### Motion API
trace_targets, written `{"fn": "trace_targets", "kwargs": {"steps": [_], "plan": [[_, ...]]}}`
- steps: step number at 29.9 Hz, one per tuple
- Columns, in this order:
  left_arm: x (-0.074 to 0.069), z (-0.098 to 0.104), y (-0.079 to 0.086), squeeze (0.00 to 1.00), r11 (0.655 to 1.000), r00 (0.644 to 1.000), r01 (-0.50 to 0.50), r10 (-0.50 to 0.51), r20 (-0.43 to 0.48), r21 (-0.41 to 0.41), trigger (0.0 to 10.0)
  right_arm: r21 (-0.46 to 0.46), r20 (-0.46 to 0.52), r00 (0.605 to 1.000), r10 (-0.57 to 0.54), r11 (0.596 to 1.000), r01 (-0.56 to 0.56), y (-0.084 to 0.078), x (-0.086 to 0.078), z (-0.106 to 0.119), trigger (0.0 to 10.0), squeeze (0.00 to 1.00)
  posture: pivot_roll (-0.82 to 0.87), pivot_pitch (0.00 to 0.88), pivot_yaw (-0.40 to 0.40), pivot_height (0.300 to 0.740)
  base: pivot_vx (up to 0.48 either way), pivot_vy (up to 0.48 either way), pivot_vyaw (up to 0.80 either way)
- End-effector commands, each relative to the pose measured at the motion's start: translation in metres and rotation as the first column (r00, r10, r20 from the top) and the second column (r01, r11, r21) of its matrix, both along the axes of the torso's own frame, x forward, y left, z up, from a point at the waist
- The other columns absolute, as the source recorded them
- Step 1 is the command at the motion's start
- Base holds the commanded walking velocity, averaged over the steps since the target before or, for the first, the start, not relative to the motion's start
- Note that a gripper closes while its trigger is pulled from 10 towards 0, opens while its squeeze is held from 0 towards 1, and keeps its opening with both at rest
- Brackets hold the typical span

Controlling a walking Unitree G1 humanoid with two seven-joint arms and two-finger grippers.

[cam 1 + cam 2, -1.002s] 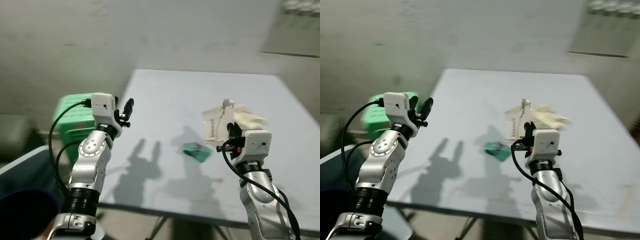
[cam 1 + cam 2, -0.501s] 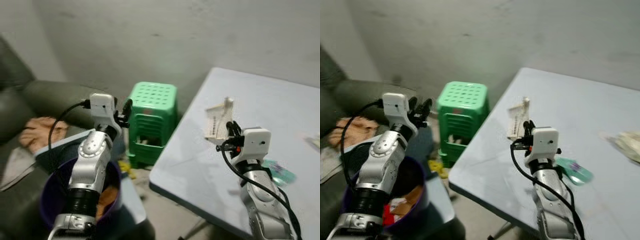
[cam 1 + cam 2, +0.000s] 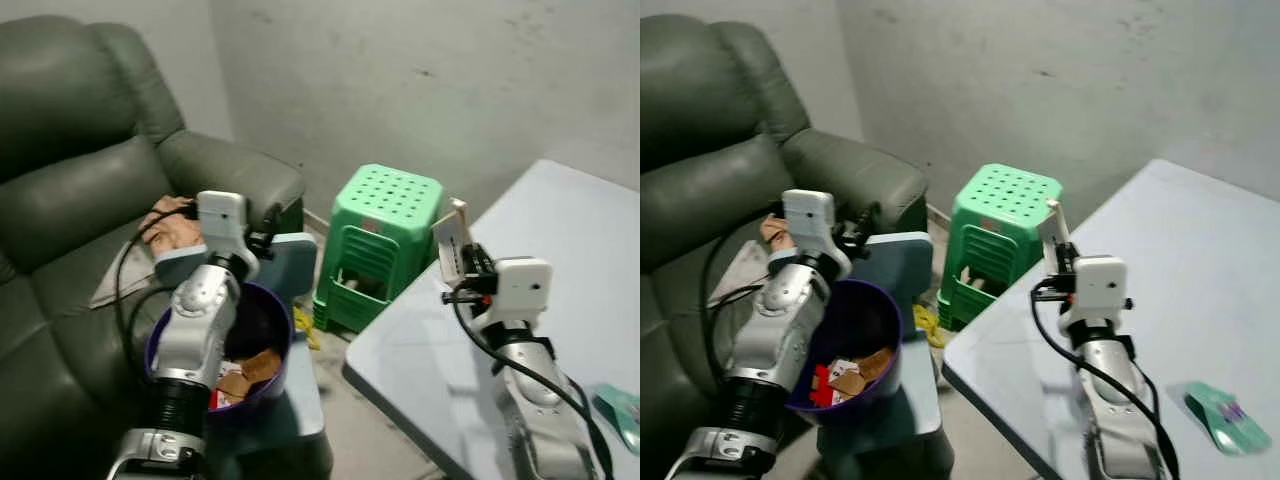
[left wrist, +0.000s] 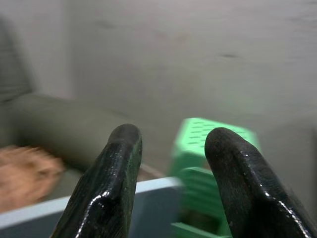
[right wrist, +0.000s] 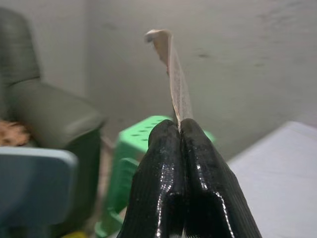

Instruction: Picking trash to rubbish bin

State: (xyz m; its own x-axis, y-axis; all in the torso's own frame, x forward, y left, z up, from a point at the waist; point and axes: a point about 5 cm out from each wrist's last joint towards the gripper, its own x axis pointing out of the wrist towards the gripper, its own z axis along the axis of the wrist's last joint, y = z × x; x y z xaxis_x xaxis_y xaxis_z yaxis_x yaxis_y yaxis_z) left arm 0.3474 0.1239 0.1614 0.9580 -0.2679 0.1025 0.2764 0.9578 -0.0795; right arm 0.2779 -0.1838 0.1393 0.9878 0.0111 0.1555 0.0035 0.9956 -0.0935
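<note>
**Paper scrap held aloft beside the purple bin**

Right pincer (image 5: 181, 130): fingers pressed together, clamped on a thin paper scrap (image 5: 174, 74). The scrap is pale cream, flat and stiff-looking, standing upright above the fingertips with its top corner curled over. Dark printed lines run along one face (image 3: 452, 243); they are too small to read. The pincer is raised over the near corner of the table (image 3: 1200, 290), which is pale grey-blue, smooth and matte.

Left pincer (image 4: 171, 148): two glossy black fingers set apart, nothing between them, touching nothing. It is held up above the rubbish bin (image 3: 880, 325).

Rubbish bin: round, purple plastic, open-topped, holding scraps of brown card and red wrapper. It sits on a low blue-grey support beside the sofa (image 3: 70, 190), which is dark green, padded and leather-like, with a peach cloth (image 3: 172, 215) on its seat.

Stool (image 3: 1012, 215): green moulded plastic, perforated top, between sofa and table.

Green packet (image 3: 1225, 420): flat, on the table near the right arm.
</note>
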Motion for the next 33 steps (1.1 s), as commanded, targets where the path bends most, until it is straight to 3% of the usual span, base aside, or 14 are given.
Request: {"fn": "trace_targets", "kwargs": {"steps": [1, 17, 25, 33], "plan": [[0.001, 0.002, 0.008, 0.0, 0.999, 0.999, -0.041, 0.041, 0.005, 0.016, 10.0, 0.0, -0.009, 1.0, 0.022, 1.0, -0.022, 0.006, 0.0, -0.001, 10.0, 0.0, -0.1, 0.0, -0.013, 0.74, 0.0, 0.0, 0.8], [0.0, 0.0, 0.008, 0.0, 0.998, 0.999, -0.052, 0.052, 0.003, 0.024, 10.0, -0.006, -0.016, 0.998, 0.058, 0.998, -0.058, 0.008, 0.001, 0.0, 10.0, 0.0, -0.1, 0.0, -0.018, 0.74, 0.0, 0.0, 0.8], [-0.005, -0.015, 0.008, 0.0, 0.998, 0.996, -0.036, 0.039, -0.076, 0.045, 10.0, 0.04, -0.101, 0.975, 0.198, 0.98, -0.195, 0.013, 0.0, -0.009, 10.0, 0.0, -0.09, 0.0, -0.032, 0.74, 0.0, 0.0, 0.1], [-0.018, -0.027, 0.009, 0.0, 0.998, 0.995, -0.014, 0.02, -0.093, 0.067, 10.0, -0.041, -0.14, 0.945, 0.296, 0.952, -0.304, 0.009, 0.001, -0.009, 10.0, 0.0, -0.08, 0.0, -0.053, 0.74, 0.0, 0.0, 0.0]]}}
